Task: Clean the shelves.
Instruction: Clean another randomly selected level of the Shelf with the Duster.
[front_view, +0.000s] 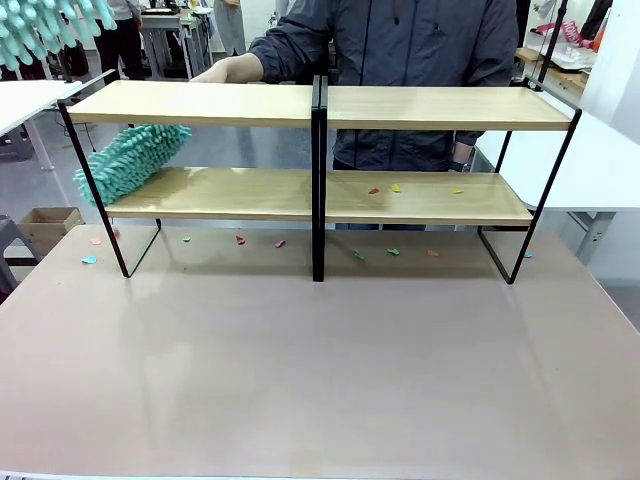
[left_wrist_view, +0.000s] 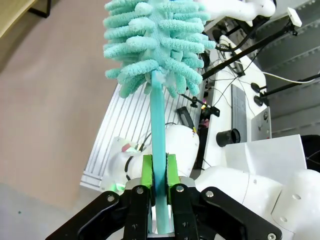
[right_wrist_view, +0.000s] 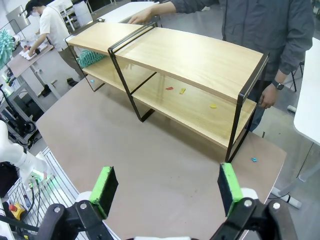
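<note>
Left fingers (left_wrist_view: 147, 172) clamp the duster (left_wrist_view: 157, 45) handle, head poised well short of the shelves for sweeping; right fingers (right_wrist_view: 106, 185) wide, empty.

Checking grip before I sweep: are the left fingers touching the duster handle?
Touching. The left wrist view shows both green fingers pressed against the teal duster handle, with no gap on either side.

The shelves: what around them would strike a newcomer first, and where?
A fluffy teal duster lies on the lower left board of the shelves. The left pincer grips a second duster by its handle. Small coloured scraps dot the lower right board and the table beneath.
</note>
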